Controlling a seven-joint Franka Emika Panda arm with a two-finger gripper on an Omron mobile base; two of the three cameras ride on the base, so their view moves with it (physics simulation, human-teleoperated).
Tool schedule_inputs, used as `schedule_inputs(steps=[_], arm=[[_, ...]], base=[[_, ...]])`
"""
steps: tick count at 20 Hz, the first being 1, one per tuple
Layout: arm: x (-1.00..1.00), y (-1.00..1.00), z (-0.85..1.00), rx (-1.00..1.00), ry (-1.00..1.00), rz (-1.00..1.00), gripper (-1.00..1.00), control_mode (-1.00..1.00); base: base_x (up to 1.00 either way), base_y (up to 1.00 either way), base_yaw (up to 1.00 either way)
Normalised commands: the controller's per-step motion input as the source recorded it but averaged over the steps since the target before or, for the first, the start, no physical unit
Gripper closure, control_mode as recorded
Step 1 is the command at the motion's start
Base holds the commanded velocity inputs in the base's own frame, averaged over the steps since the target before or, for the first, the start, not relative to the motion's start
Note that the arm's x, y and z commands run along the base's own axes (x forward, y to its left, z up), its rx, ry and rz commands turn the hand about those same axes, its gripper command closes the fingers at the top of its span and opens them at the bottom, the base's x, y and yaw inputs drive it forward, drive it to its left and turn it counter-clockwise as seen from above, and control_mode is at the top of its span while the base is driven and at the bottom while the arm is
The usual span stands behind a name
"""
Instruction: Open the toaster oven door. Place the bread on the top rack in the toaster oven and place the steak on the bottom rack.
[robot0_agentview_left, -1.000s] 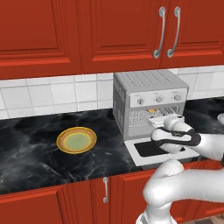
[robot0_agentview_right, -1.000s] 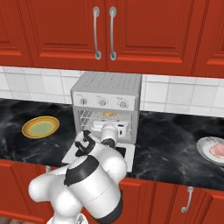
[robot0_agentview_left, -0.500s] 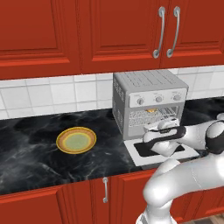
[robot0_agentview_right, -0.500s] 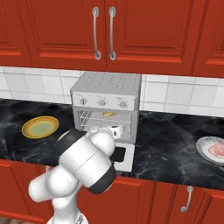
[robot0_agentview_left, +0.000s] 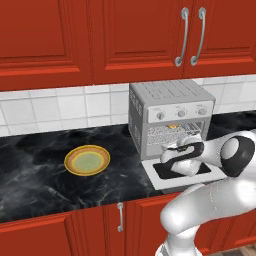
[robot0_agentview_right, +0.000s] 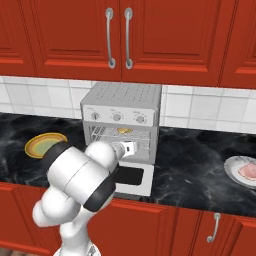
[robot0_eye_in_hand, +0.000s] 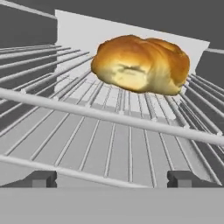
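far left on the counter (robot0_agentview_left: 30, 170) you've got the yellow-rimmed plate (robot0_agentview_left: 87, 161), green centre, nothing on it, well apart from the oven. next right, the toaster oven (robot0_agentview_left: 169, 107) sits against the tile wall, three knobs across its front. its toaster oven door (robot0_agentview_left: 182, 172) is dropped flat onto the counter, black window facing up. the arm reaches in over the door from the right, hand level with the cavity mouth. gripper (robot0_eye_in_hand: 111, 178) sits just outside the front bar of the top rack (robot0_eye_in_hand: 109, 131), jaws spread wide with nothing between them; you see both fingertips (robot0_eye_in_hand: 41, 178) low in the hand view, clear of the wires. the bread (robot0_eye_in_hand: 141, 64) rests on the top rack toward the back of the cavity, not touching the gripper; from the base views it shows as a small golden lump behind the front wires (robot0_agentview_right: 124, 131). bottom rack is hidden behind the hand, can't tell its state. far right in the right base view, the steak (robot0_agentview_right: 247, 171) lies on the white-grey plate (robot0_agentview_right: 235, 175) at the counter edge, well apart from the oven.
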Motion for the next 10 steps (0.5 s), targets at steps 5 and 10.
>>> schedule_inputs(steps=[5, 10], arm=[[0.09, -0.31, 0.32, 0.06, 0.12, 0.05, -1.00, -1.00], [0.34, 0.00, -0.13, 0.02, 0.17, 0.01, -1.00, -1.00]], base=[[0.00, 0.00, 0.00], [0.00, 0.00, 0.00]])
